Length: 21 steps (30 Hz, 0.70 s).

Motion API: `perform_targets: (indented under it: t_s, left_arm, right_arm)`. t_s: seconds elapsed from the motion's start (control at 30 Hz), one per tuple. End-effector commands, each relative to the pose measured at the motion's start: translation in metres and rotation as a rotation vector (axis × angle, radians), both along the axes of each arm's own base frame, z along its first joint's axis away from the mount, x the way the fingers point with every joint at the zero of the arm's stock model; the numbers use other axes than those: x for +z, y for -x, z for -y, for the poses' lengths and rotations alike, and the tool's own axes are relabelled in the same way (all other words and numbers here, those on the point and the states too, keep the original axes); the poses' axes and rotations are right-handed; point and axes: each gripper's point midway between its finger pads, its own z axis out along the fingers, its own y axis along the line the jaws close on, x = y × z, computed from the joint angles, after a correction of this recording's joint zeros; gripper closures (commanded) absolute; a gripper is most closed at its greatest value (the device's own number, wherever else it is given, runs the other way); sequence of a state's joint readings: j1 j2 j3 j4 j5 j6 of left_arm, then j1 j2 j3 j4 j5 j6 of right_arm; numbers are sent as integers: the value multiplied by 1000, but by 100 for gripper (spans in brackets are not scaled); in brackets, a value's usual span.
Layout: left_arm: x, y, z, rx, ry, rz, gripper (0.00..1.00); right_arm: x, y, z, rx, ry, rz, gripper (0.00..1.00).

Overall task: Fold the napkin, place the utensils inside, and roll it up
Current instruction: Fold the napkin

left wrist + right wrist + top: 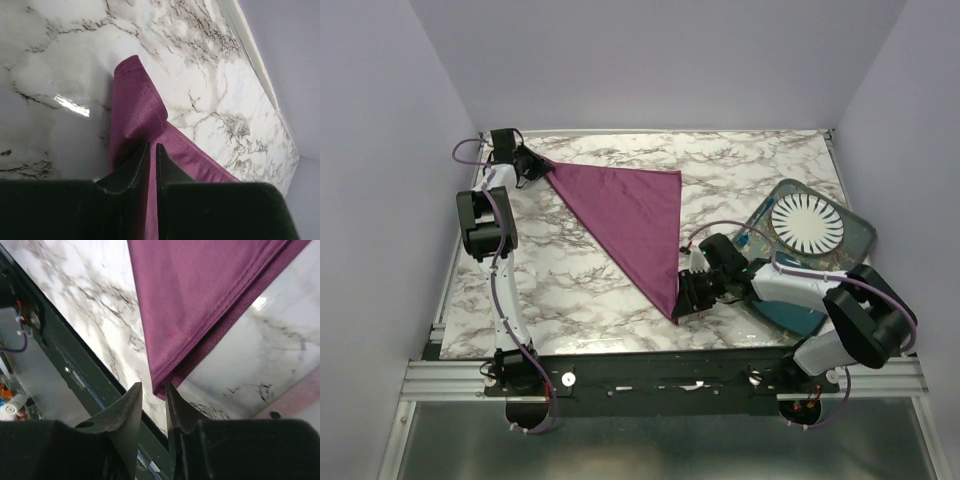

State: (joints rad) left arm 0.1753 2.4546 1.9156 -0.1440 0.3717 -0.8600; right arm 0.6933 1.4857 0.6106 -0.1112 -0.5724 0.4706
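The plum-purple napkin [630, 220] lies folded into a triangle on the marble table. One point is at the far left and one at the near middle. My left gripper [532, 168] sits at the far-left point. In the left wrist view the left gripper [151, 146] has its jaws nearly together over the cloth [140, 105], pinching it. My right gripper [682, 305] is at the near point. In the right wrist view the right gripper [152, 386] has a small gap between its jaws, and the napkin's tip [200, 300] lies just beyond them, not gripped. I cannot make out the knife.
A white plate [807, 225] with dark radial stripes sits on a grey-green tray [860, 235] at the right, partly under my right arm. The table's dark front rail [75, 375] runs close below the right gripper. Walls close in the table at the back and sides.
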Motion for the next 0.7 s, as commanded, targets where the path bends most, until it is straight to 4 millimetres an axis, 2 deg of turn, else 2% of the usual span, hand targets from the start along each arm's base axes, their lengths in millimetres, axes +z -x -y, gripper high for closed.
perform_targets:
  t_s: [0.0, 0.1, 0.13, 0.17, 0.2, 0.23, 0.27, 0.3, 0.33, 0.37, 0.4, 0.43, 0.47, 0.5, 0.53, 0.63, 0.67]
  left_arm:
    - [-10, 3, -30, 68, -34, -57, 81]
    - [-3, 3, -27, 34, -41, -47, 79]
    - [-1, 3, -25, 24, -46, -41, 78]
    - [7, 2, -23, 14, -55, -29, 75]
    - [11, 2, -22, 8, -66, -25, 74]
    - [14, 3, -22, 7, -88, -27, 72]
    - [22, 5, -20, 2, -104, -24, 69]
    - [25, 6, -19, 2, -113, -21, 68]
    - [26, 9, -21, 7, -120, -26, 67]
    - [34, 10, -20, 5, -126, -15, 65]
    - [37, 11, -19, -2, -135, -13, 65]
    - [36, 14, -19, -5, -137, -20, 65]
    - [43, 15, -17, -12, -137, -9, 65]
    - [44, 16, -14, -21, -143, -6, 65]
    - [44, 17, -12, -29, -148, -6, 64]
    - [43, 16, -9, -42, -136, -4, 56]
    - [37, 16, -11, -36, -139, -18, 53]
  right_arm:
    - [44, -47, 2, -104, -45, 149, 65]
    - [55, -88, 13, -196, -12, 181, 61]
    - [72, -114, 11, -239, -17, 218, 58]
    - [78, -141, 24, -318, 11, 235, 52]
    - [69, -155, 30, -351, 52, 210, 48]
    - [90, -189, 33, -415, 62, 279, 43]
    - [94, -208, 41, -447, 81, 302, 37]
    - [79, -220, 45, -455, 125, 273, 36]
    - [83, -236, 45, -465, 134, 295, 36]
    - [100, -263, 47, -487, 132, 351, 35]
    - [103, -274, 48, -494, 135, 351, 35]
    - [85, -284, 48, -492, 153, 317, 35]
    - [87, -293, 48, -498, 130, 299, 36]
    - [104, -311, 44, -507, 97, 328, 37]
    - [88, -318, 42, -505, 106, 298, 37]
    - [97, -341, 32, -494, 59, 317, 40]
    - [84, -344, 29, -479, 62, 293, 41]
